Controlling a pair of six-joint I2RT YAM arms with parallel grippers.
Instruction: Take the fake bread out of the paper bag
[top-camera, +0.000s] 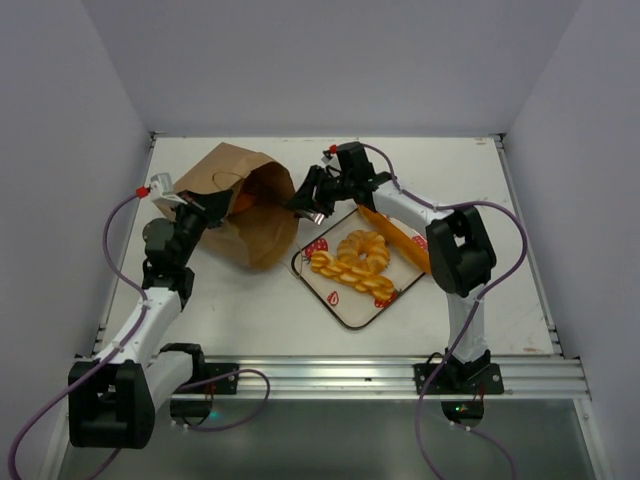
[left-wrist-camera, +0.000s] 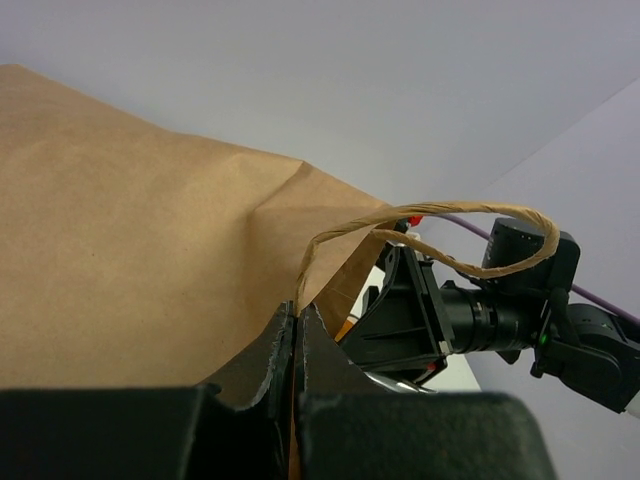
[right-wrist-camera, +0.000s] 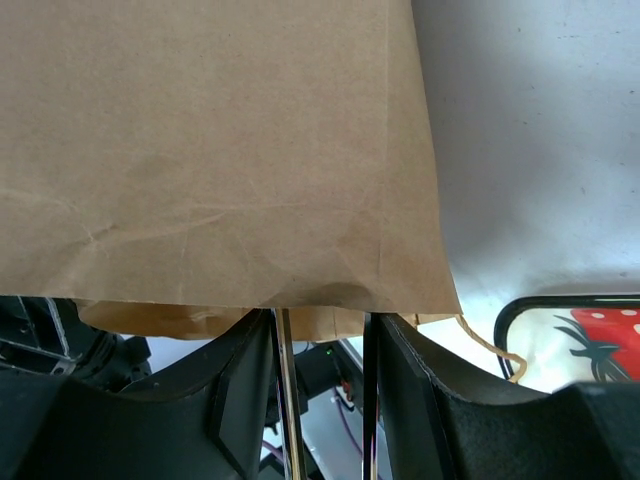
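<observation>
No legible text or labels.

**Background stuff on my rig right now**

From my remote seat, the only prop worth mentioning is the tray (top-camera: 352, 310). It's white with red strawberries printed on it, a dark rim and rounded corners. It sits turned diamond-wise, a bit right of the middle of the desk (top-camera: 250, 310), which is plain white. A silver metal rail (top-camera: 380, 376) runs along the near edge, and pale grey walls (top-camera: 320, 60) box in the other three sides.
</observation>
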